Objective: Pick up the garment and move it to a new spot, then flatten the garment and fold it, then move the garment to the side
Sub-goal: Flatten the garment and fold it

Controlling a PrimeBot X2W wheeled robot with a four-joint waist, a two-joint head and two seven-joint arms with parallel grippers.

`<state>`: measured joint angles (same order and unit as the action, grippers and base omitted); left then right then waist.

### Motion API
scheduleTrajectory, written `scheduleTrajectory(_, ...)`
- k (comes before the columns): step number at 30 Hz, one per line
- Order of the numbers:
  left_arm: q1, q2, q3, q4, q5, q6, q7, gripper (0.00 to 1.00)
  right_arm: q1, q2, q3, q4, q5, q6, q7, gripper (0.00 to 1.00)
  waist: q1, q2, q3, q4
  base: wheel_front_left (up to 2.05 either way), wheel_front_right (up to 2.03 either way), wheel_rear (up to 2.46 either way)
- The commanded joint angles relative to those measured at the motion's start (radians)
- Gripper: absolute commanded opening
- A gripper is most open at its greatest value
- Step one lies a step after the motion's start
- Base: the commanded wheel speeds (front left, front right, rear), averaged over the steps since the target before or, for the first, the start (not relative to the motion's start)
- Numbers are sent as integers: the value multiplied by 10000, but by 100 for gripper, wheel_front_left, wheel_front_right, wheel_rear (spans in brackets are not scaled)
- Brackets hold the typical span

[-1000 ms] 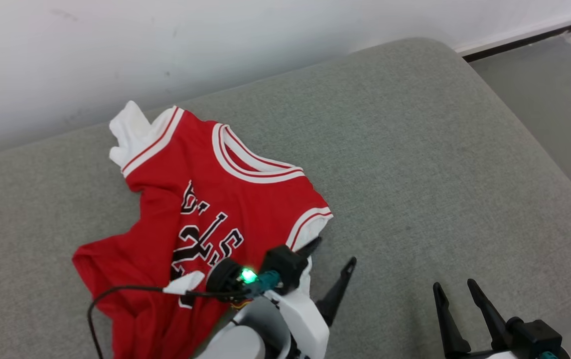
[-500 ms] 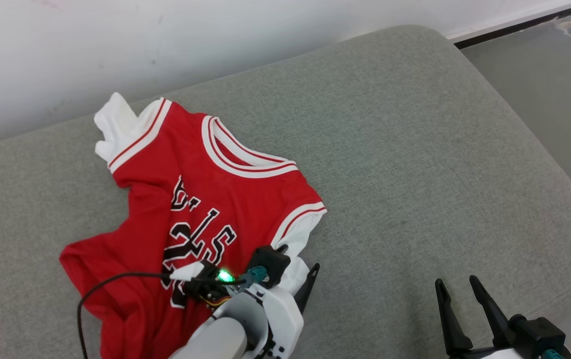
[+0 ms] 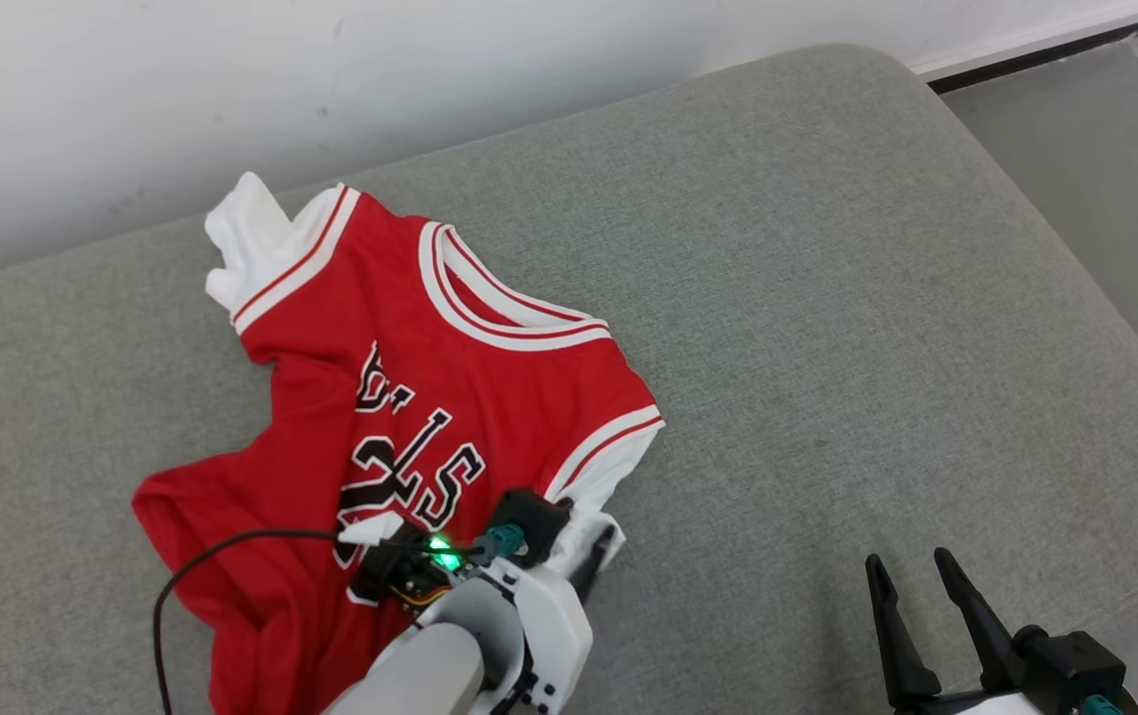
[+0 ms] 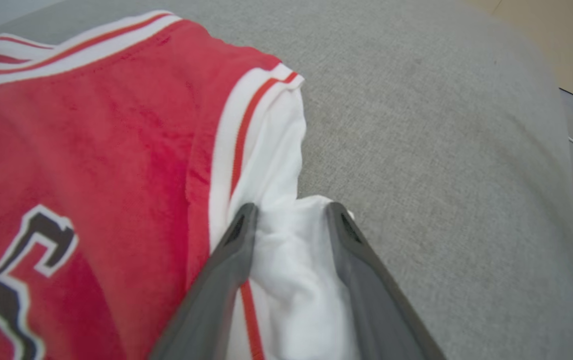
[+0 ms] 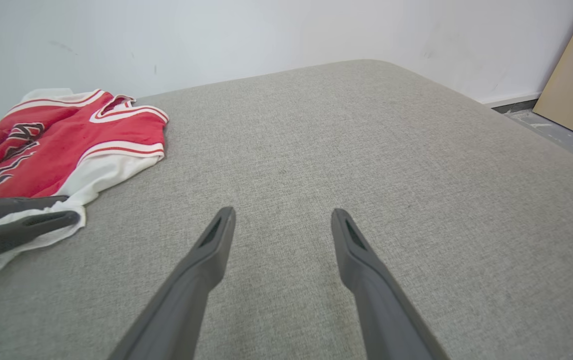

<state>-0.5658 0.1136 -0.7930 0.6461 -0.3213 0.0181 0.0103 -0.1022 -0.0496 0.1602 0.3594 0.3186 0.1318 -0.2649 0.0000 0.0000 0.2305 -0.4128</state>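
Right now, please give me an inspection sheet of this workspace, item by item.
Surface: grey cushion, wide and flat.
Job's things: red jersey, crumpled, lettering up.
Clutter: nothing seen.
Tools: left tool open, fingers astride the white sleeve; right tool open, above the cushion, apart from the jersey.
Cables: black cable from the left wrist, looping over the jersey.
Surroundings: white wall behind; grey floor at the right; wooden board by the wall.
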Motion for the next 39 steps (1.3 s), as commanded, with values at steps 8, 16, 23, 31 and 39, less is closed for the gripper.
scheduleTrajectory(8, 157, -126, 229, 559, -678, -246, -70, 0, -45, -24, -23, 71, -5, -23, 10, 100, 0, 0, -118, 17, 0, 0, 0)
scheduleTrajectory(16, 160, -502, 978, -1036, -2374, -728, -43, 0, 27, -26, -81, 136, -186, -23, 12, 100, 0, 0, -392, 101, 0, 0, 0)
scheduleTrajectory(23, 576, -554, 1017, -2919, -3699, -1088, 882, 0, 88, -26, -105, 180, -315, -23, 12, 100, 0, 0, -589, 46, 0, 0, 0)
scheduleTrajectory(31, 1277, -586, 878, -4359, -4964, -1208, 1573, 0, 88, -24, -138, 185, -388, -23, 12, 100, 0, 0, -652, -122, 0, 0, 0)
scheduleTrajectory(39, 1453, -301, 312, -4263, -4546, -965, 1810, 100, 101, -36, -206, 147, -414, -23, 12, 100, 0, 0, -541, -202, 0, 0, 0)
